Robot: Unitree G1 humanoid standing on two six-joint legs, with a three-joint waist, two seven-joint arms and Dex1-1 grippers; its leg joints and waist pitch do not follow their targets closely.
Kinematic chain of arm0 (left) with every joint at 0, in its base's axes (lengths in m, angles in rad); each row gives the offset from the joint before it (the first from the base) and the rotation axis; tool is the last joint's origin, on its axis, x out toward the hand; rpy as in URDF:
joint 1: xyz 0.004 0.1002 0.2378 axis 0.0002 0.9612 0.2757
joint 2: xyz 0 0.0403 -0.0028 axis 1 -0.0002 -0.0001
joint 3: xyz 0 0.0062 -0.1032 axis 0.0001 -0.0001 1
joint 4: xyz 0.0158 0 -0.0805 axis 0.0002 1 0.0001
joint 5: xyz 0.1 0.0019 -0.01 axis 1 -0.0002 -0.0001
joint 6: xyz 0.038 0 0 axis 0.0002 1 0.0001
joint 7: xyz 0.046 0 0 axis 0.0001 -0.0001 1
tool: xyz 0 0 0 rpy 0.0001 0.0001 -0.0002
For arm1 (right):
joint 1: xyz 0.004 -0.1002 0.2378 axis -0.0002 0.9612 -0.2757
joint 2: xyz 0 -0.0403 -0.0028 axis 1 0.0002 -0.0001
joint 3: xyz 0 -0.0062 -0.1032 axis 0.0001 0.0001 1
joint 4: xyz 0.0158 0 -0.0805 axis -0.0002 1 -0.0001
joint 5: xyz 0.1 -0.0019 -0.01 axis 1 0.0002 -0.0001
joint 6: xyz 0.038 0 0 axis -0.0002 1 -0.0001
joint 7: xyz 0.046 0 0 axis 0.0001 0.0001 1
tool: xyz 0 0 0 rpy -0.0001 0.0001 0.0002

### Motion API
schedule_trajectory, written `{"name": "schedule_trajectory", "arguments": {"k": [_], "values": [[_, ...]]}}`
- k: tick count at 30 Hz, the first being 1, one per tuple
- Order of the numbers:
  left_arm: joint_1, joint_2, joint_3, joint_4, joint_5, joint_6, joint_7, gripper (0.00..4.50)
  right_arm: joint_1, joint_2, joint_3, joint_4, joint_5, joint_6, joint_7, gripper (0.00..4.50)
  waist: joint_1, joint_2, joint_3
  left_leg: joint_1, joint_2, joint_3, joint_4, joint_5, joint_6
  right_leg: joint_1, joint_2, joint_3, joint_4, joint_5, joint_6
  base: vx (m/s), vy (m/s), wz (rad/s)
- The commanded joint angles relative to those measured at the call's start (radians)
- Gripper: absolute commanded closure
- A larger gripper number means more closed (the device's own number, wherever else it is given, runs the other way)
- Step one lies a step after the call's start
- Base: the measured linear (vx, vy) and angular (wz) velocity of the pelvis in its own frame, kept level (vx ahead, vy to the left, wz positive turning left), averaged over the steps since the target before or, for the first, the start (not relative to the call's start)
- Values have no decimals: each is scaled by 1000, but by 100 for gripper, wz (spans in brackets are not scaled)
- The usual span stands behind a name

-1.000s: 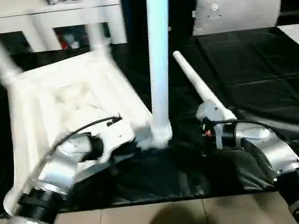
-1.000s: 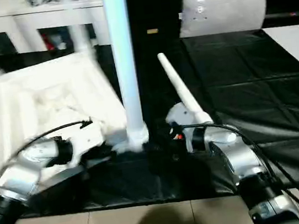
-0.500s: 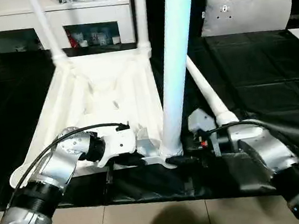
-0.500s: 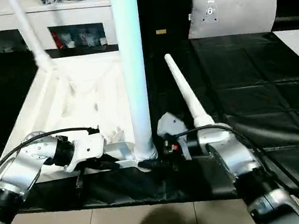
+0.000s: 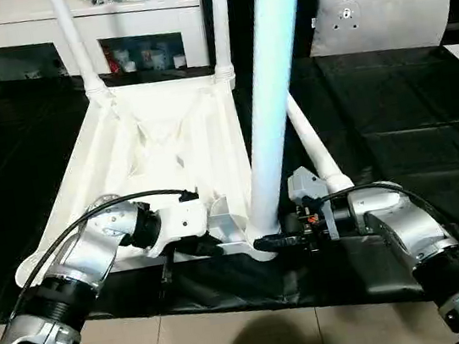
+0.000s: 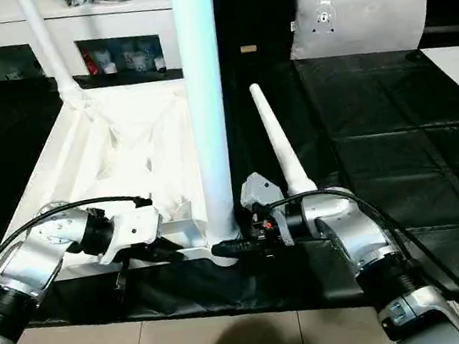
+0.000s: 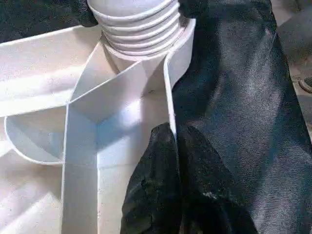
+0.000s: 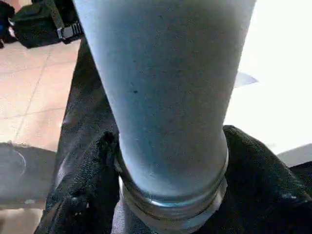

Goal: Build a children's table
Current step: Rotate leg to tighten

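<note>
A black sheet (image 5: 392, 115) covers the work table, with tan floor tiles (image 5: 236, 342) below its near edge. On it lies the white tabletop (image 5: 158, 148), underside up, ribs showing.

Nearest, the left gripper (image 5: 210, 245) is pinched tight on the tabletop's near rim; in its wrist view the black fingers (image 7: 161, 195) meet over the thin wall, and just past them sits a corner socket with the threaded base of a leg in it. That upright leg (image 5: 273, 89) rises straight beside the left gripper, between the two grippers. The right gripper (image 5: 286, 241) comes at it from the opposite side, its fingers (image 8: 87, 190) flanking the leg's ringed base, one on each side; whether they press on it cannot be told.

Right behind the right gripper a loose leg (image 6: 277, 144) lies on the sheet, pointing away. Beyond the left gripper, at the tabletop's far corners, two more legs (image 5: 74, 40) stand upright. Farther still are a white cabinet (image 5: 64, 28) and, beyond the right gripper, a grey cushion (image 5: 383, 13).
</note>
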Motion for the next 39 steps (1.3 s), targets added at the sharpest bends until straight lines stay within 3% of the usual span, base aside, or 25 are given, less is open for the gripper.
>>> {"name": "schedule_trajectory", "arguments": {"k": [1, 5, 8, 9, 10, 11, 14, 18, 19, 22, 28, 29, 32, 35, 39], "values": [[47, -29, -18, -41, -3, 93, 30, 450, 22, 39, -14, -36, 58, 67, -17, 176, -6, -11, -58, 26, 64, -14, -62, -232, 26, 29, -87, 43, -67, -173, -208, 0, 0, 0], [72, -73, 31, -100, -18, 211, 141, 450, 25, 96, -29, -25, 38, 96, -141, 177, -10, -10, -52, 28, 61, -16, -67, -278, 11, 24, -89, 45, -76, -263, -194, 0, 0, 0], [109, -154, 97, -197, -28, 389, 308, 450, 7, 194, -57, 37, -3, 131, -337, 178, -29, -12, -40, 33, 56, -24, -74, -366, -31, 17, -95, 46, -92, -452, -161, 0, 0, 0], [119, -196, 121, -234, -20, 459, 383, 450, -13, 243, -89, 78, 1, 140, -421, 178, -52, -12, -36, 30, 56, -33, -78, -402, -50, 19, -99, 42, -97, -528, -142, 0, 0, 0], [119, -196, 121, -234, -20, 459, 383, 450, -13, 243, -89, 78, 1, 140, -421, 178, -52, -12, -36, 30, 56, -33, -78, -402, -50, 19, -99, 42, -97, -528, -142, 0, 0, 0], [125, -246, 144, -264, 0, 519, 465, 450, -39, 288, -124, 124, 7, 143, -512, 178, -67, -15, -40, 24, 51, -39, -80, -413, -51, 26, -96, 37, -103, -559, -109, -40, 21, -18], [126, -315, 170, -298, 27, 594, 574, 450, -72, 331, -164, 169, 15, 144, -605, 178, -88, -16, -39, 26, 52, -38, -80, -424, -53, 18, -92, 38, -105, -515, -121, -20, 15, -12], [118, -379, 181, -329, 56, 650, 681, 450, -72, 335, -141, 154, -50, 107, -622, 178, -88, -24, -42, 29, 50, -28, -71, -382, -22, 16, -84, 44, -104, -405, -147, 0, 0, 0], [116, -380, 181, -330, 59, 649, 685, 450, -69, 335, -142, 151, -47, 106, -611, 143, -85, -24, -44, 24, 49, -26, -70, -351, -7, 22, -84, 45, -101, -361, -156, 0, 0, 0], [108, -362, 170, -324, 69, 643, 685, 450, -65, 323, -156, 147, -44, 91, -614, 107, -82, -21, -48, 21, 49, -23, -67, -297, 10, 26, -81, 46, -92, -269, -174, 0, 0, 0], [117, -272, 143, -308, 75, 580, 609, 450, -31, 252, -147, 87, -40, 38, -512, 61, -70, -18, -61, 12, 48, -17, -52, -160, 52, 40, -75, 43, -67, -33, -217, 0, 0, 0], [118, -265, 141, -306, 72, 572, 596, 450, -27, 244, -145, 80, -38, 33, -498, 49, -68, -12, -61, 11, 48, -19, -51, -149, 57, 39, -76, 42, -66, -13, -219, 0, 0, 0], [125, -232, 135, -297, 44, 521, 521, 450, -20, 213, -150, 61, -36, -17, -460, 20, -71, -14, -56, 13, 49, -17, -54, -184, 55, 37, -74, 40, -69, -36, -230, 0, 0, 0], [125, -157, 112, -264, 13, 431, 395, 450, -24, 141, -153, 37, -5, -23, -331, 5, -68, -11, -53, 16, 49, -19, -57, -238, 40, 37, -75, 39, -76, -123, -219, 0, 0, 0], [112, -66, 65, -220, 2, 302, 241, 450, -26, 48, -113, 14, -8, -8, -170, 5, -52, -11, -52, 25, 54, -17, -59, -269, 31, 30, -76, 42, -77, -161, -205, 0, 0, 0]]}}
